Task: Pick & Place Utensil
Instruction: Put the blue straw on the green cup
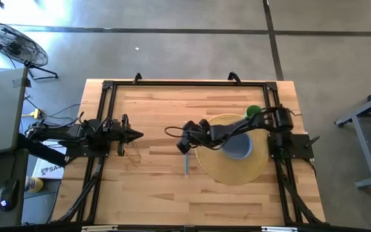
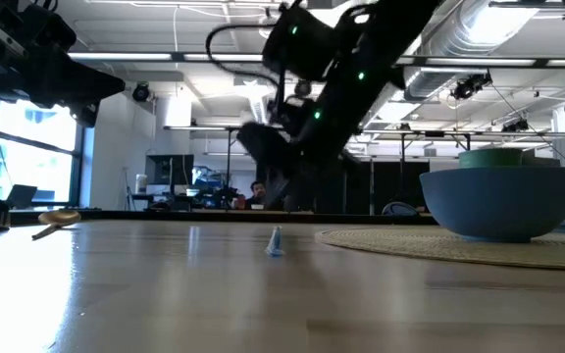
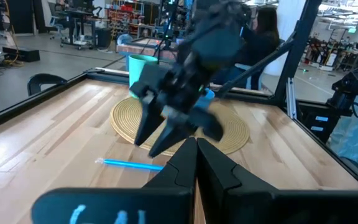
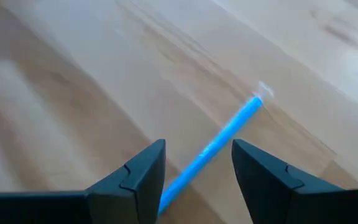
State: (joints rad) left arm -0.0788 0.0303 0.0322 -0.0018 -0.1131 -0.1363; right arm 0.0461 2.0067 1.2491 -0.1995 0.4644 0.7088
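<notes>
High view: right arm reaches from its base at the table's right edge across the round woven mat [image 1: 232, 169] toward the table centre. Right gripper [image 1: 185, 146] is above the upper end of the blue utensil [image 1: 186, 164], which lies flat on the bare wood just beside the mat's left rim. Blue bowl [image 1: 240, 147] sits on the mat; green cup [image 1: 252, 111] at the mat's far edge, partly hidden by the arm. Left arm parked at the left side, left gripper [image 1: 136, 135] pointing toward centre, well apart from the utensil.

Low view: utensil [image 2: 276, 241] shows only as a small pale blue end on the tabletop, left of the mat [image 2: 430, 245]. Right gripper [image 2: 281, 186] hangs above it, not touching the table. Bowl [image 2: 499, 202] on the mat at right.

Left wrist view: left gripper [image 3: 197, 149] fingers pressed together at the tips, nothing between them. Beyond it, right gripper [image 3: 158, 138] with fingers spread, tips just above the wood next to the utensil [image 3: 132, 164]. Green cup [image 3: 142, 65] stands past the mat [image 3: 232, 129]. A person sits in the room beyond the table.

Right wrist view: right gripper [image 4: 197, 163] fingers parted, holding nothing; utensil [image 4: 219, 144] lies on the wood and runs into the gap between the two fingers, white tip pointing away
</notes>
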